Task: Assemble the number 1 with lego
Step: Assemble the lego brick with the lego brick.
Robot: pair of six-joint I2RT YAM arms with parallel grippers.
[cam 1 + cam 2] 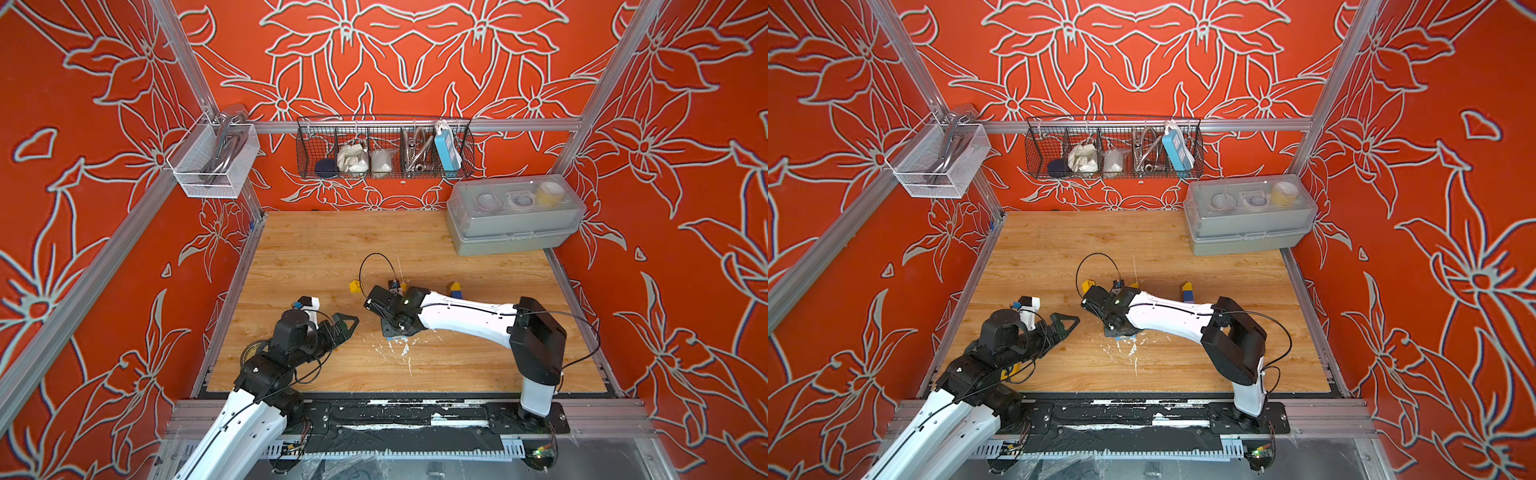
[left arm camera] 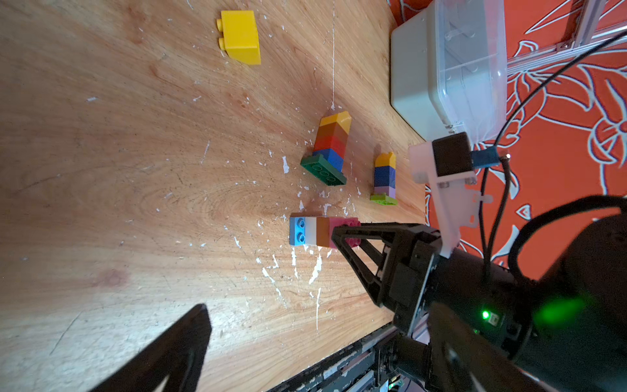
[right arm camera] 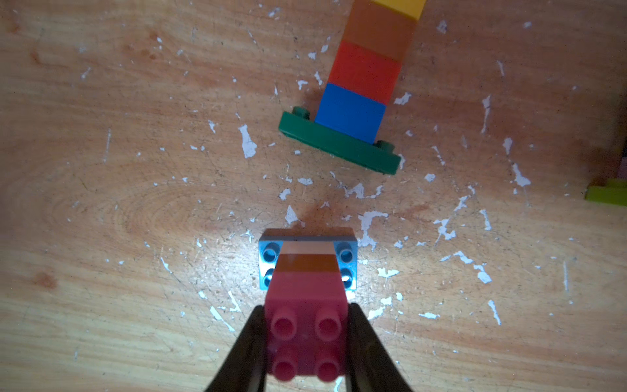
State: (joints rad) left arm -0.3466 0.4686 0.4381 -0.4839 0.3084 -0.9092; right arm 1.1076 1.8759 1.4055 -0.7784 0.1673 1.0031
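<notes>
My right tool (image 3: 305, 309) clenches the top pink brick (image 3: 305, 292); left tool (image 1: 345, 327) hangs released. I'd keep the light blue plate (image 3: 269, 253) level.

Right gripper (image 3: 307, 339) clamps a pink-topped brick stack (image 3: 307, 271); beyond it lies a green-based tower (image 3: 359, 85) on wood.

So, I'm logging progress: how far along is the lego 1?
Two look finished: the green-base tower and lime-base tower. In hand: the right end effector grips the pink brick atop a third stack. Left: likely capping it with the loose yellow brick.
</notes>
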